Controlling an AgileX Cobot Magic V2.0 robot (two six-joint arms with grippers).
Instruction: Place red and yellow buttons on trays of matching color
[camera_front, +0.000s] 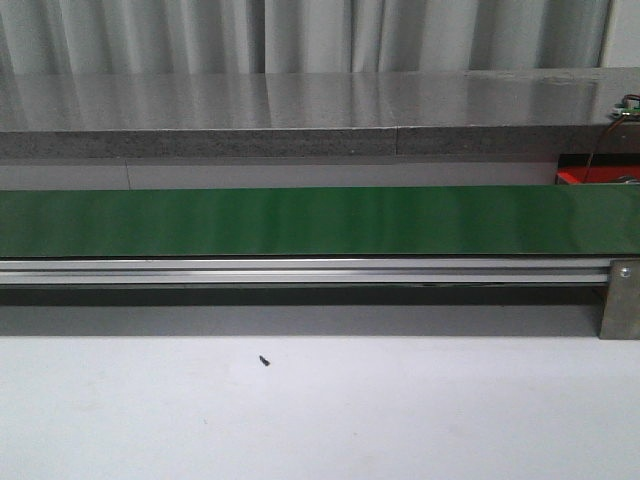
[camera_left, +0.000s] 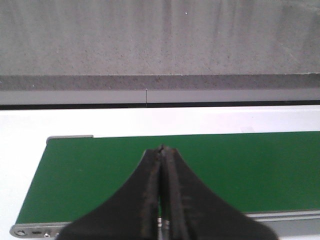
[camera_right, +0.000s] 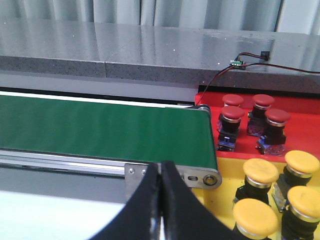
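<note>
A long green belt (camera_front: 300, 222) runs from side to side across the front view, with nothing on it. A shiny silver metal rail (camera_front: 300, 270) runs along its near edge. Behind the belt is a long grey speckled stone shelf (camera_front: 300, 115), and behind that hang pale curtains (camera_front: 300, 30). In front of the belt is a white table (camera_front: 400, 420) with one tiny dark speck (camera_front: 264, 360) on it.

In the left wrist view, the black left gripper (camera_left: 161, 149) sits over the left end of the green belt. Its two fingers are pressed together and nothing is between them.

At the far right of the front view, a small bit of the red tray (camera_front: 590, 176) peeks out past the end of the belt.

In the right wrist view, the black right gripper (camera_right: 161, 166) is near the right end of the belt. Its fingers are pressed together too, with nothing between them. Just past the belt's end, four round red buttons (camera_right: 252, 117) stand on the red tray. Beside it, four round yellow buttons (camera_right: 280, 192) stand on the yellow tray (camera_right: 227, 187). A small green chip with thin wires (camera_right: 236, 63) lies on the stone shelf.
</note>
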